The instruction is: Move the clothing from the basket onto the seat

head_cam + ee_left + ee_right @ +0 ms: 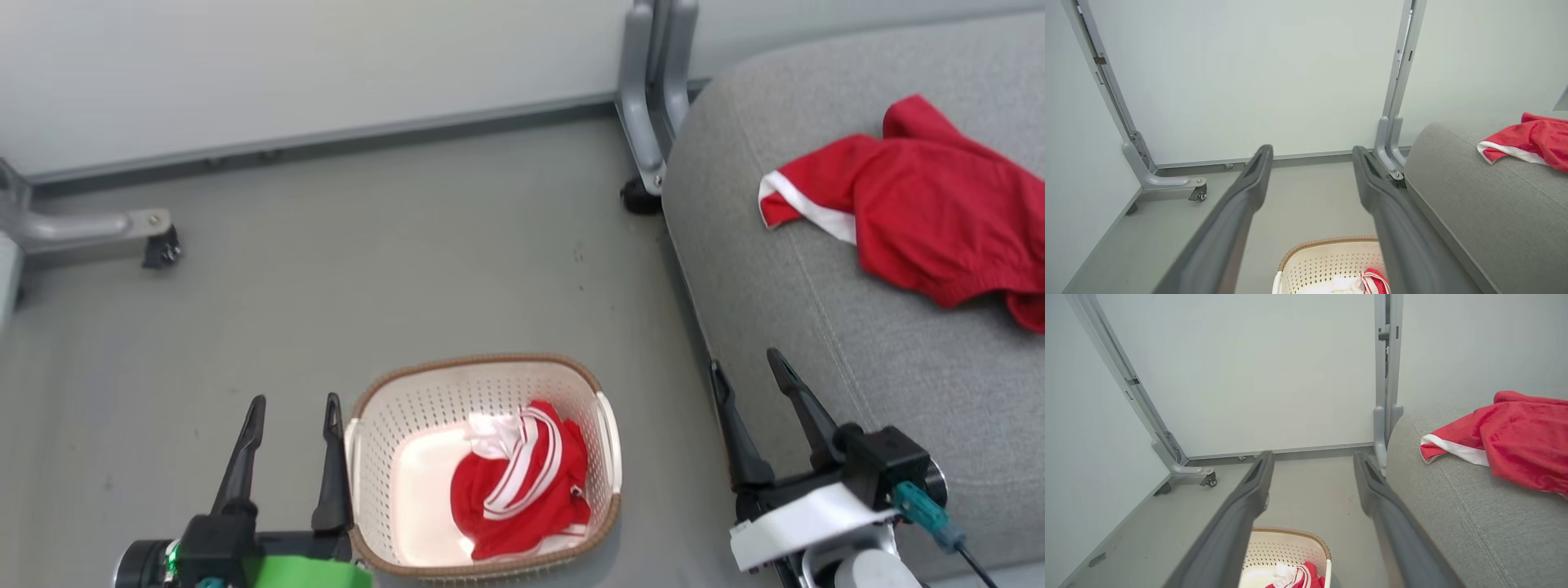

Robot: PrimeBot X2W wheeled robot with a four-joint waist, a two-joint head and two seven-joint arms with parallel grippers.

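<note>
Dark fingers of the left tool (295, 400) point up the head view from the lower left, high over the floor (408, 245). Its inner finger appears just beside the left wall of the cream basket (384, 425). One red garment (522, 482) with white stripes lies bunched inside the basket, to that tool's right. The right tool (744, 359) rises from the lower right at the near edge of the grey seat (816, 327). A second red garment (922, 212) lies on the seat, well beyond its tips. Both tools stand wide and hold nothing.
</note>
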